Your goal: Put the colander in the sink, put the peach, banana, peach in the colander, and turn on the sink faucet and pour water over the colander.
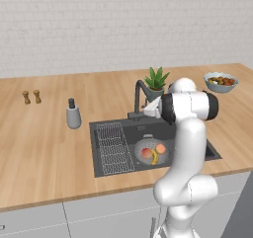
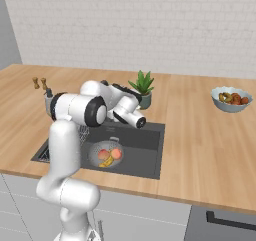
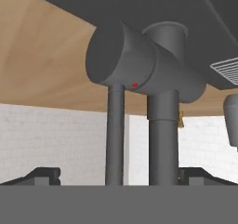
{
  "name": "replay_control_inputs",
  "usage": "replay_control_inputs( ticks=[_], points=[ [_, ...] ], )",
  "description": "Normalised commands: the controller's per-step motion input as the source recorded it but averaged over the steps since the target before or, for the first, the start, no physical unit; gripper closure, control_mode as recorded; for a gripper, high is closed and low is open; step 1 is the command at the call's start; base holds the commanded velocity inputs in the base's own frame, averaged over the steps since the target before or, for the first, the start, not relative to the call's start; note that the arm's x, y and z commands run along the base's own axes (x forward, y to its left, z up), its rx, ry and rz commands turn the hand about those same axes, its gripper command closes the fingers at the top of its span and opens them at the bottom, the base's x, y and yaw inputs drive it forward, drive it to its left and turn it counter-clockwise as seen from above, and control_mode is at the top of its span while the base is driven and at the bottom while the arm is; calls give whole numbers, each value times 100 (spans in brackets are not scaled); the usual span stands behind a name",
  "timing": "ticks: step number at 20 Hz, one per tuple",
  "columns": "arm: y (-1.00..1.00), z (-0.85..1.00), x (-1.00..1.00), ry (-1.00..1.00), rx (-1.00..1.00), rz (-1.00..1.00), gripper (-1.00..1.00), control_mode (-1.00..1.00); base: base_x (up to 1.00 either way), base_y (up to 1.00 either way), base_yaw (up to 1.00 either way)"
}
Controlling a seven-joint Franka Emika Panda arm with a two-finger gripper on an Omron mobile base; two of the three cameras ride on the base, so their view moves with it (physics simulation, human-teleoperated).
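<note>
White arm bent low over the sink (image 1: 101, 133), end effector (image 3: 119, 175) spread beside the sink faucet (image 3: 144, 74).

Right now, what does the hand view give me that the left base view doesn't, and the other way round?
Hand view: the sink faucet close up, its handle cylinder with a small red dot, between the open gripper's fingertips.

Left base view: the colander in the sink, holding the two peaches and the banana; plus the plant and fruit bowl. No water runs.

Both: faucet, wooden counter, wire rack, soap dispenser.
</note>
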Motion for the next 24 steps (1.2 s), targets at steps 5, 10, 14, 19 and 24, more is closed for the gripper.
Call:
replay_control_inputs(
  ticks=[5, 10, 14, 19, 24],
  points=[
    [8, -23, 38, 0, 0, 0, -100, -100, 0, 0, 0],
    [1, -13, 30, 0, 0, 0, -100, -100, 0, 0, 0],
    [0, 0, 15, 0, 0, 0, 100, -100, 0, 0, 0],
    [0, 0, 11, -1, 0, -2, 100, -100, 0, 0, 0],
    [-4, -2, 11, -1, 0, -12, 100, -100, 0, 0, 0]
  ],
)
